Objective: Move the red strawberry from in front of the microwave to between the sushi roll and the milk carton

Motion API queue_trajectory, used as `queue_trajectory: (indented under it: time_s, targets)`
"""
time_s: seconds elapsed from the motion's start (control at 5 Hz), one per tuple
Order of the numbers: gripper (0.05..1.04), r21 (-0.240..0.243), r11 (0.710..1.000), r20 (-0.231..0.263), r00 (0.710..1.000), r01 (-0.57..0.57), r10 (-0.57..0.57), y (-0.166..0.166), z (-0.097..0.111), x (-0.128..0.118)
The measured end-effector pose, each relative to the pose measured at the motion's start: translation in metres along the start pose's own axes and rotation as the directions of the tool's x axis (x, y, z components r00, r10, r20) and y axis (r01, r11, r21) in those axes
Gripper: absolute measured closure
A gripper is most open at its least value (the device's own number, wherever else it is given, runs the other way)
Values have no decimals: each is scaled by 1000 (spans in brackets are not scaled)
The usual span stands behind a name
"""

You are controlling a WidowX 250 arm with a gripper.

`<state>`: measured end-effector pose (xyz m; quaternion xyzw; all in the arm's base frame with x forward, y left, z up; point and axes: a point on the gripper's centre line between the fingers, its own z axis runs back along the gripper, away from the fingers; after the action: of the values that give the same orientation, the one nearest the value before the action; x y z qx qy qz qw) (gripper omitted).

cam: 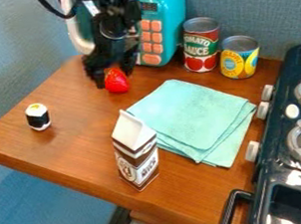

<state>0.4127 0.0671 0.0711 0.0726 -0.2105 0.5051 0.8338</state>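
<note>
Counting what lies about your hand (115, 76), you have one red strawberry (117, 80), two cans, one milk carton, one sushi roll and one folded cloth on the tabletop (83, 150). The strawberry sits right at the lower end of your hand, its upper part overlapped by the black gripper; you cannot tell how far open your hand is, or whether it has hold of the fruit. Just behind them, at the tabletop's back edge, stands one teal toy microwave (162, 13) with orange buttons.

To the right of it you see the two cans upright, side by side: a red and green one (201, 46) and a yellow one with a blue band (240, 58). The light teal cloth (190, 112) lies in front of them, to the right of your strawberry. The brown and white carton (136, 153) stands upright at the cloth's near left side, and the black and white sushi roll (38, 117) stands apart on the left. Along the right edge you have one dark toy stove (279, 171), with two burners and three white knobs at its side in view
</note>
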Motion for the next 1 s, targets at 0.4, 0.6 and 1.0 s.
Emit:
queue_trajectory:
  time_s: [0.4,0.6,1.0]
  targets:
    - [82,31,993,38,993,-115,114,-4,-10,0]
    - [82,29,991,42,991,-131,129,-11,-12,4]
    - [82,42,988,43,988,-150,149,-21,-19,9]
